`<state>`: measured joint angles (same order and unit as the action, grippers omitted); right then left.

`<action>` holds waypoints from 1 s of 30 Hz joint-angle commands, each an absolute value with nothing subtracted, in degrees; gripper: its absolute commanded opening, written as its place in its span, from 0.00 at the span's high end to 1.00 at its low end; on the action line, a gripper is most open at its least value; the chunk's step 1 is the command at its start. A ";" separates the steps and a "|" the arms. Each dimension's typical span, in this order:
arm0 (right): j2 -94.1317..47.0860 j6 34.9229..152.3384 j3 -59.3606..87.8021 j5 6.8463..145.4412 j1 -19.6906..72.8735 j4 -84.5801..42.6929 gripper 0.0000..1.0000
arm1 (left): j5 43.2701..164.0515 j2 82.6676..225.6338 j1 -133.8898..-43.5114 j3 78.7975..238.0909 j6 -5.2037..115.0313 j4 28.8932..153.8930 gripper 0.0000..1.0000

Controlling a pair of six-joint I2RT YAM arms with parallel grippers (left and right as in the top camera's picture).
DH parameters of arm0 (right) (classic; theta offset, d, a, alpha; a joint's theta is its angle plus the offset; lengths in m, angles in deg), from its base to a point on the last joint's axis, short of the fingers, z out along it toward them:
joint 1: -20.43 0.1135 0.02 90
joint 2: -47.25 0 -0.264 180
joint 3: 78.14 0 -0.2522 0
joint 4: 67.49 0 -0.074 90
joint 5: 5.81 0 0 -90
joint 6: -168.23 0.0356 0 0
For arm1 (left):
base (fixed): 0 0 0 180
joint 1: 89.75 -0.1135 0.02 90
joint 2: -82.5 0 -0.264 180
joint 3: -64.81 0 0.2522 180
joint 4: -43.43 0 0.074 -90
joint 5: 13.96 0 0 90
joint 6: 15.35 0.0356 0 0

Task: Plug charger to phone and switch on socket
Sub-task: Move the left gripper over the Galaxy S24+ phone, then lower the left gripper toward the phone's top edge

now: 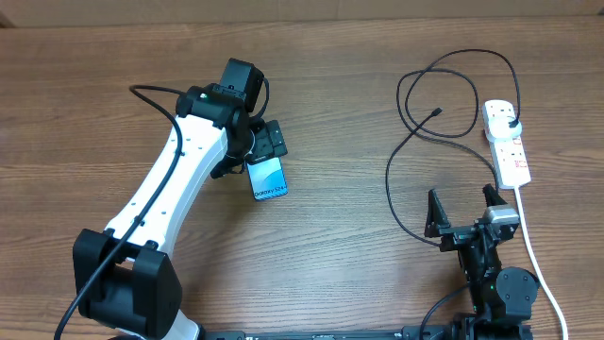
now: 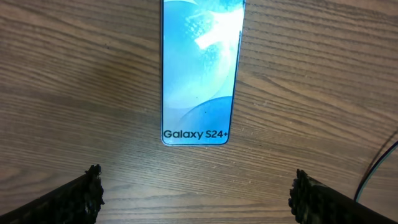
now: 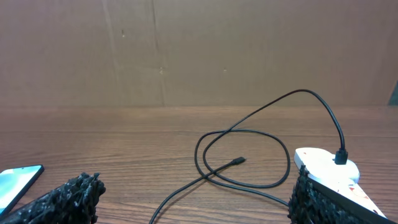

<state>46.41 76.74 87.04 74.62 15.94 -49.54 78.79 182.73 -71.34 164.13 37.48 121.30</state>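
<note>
Left claw (image 2: 196,190) open just off phone (image 1: 269,178) left of centre, right claw (image 1: 462,210) open lower right, charger (image 1: 392,179) looped on desk (image 1: 330,283), plugged into socket (image 1: 507,142) upper right, tip loose.

Robot lab bench, wood-grain table (image 1: 330,283), plain brown board backdrop (image 3: 186,50), left arm (image 1: 175,175), right arm (image 1: 491,274) at its edge

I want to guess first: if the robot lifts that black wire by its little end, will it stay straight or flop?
Probably flop: the charger lies in loose loops. It looks thin, so likely light. Its plug sits in the socket, so that end probably stays put.
</note>
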 commanded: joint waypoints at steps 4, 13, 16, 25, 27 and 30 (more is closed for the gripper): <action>47.06 76.87 87.65 75.15 15.76 -49.76 0.00 | 78.90 183.65 -70.99 165.64 33.70 121.70 0.00; 47.06 76.87 87.65 75.15 15.76 -49.76 0.00 | 80.65 186.79 -71.07 166.07 33.72 123.05 0.00; 47.06 76.87 87.65 75.15 15.76 -49.76 0.00 | 80.65 187.65 -71.07 166.99 33.72 124.10 0.00; 47.06 76.87 87.65 75.15 15.76 -49.76 0.00 | 80.80 188.17 -71.07 173.04 32.65 126.11 0.00; 47.06 76.87 87.65 75.15 15.76 -49.76 0.00 | 81.06 188.39 -71.07 174.38 32.67 126.22 0.00; 47.06 76.87 87.65 75.15 15.76 -49.76 0.00 | 81.61 190.01 -71.07 177.53 32.89 127.64 0.00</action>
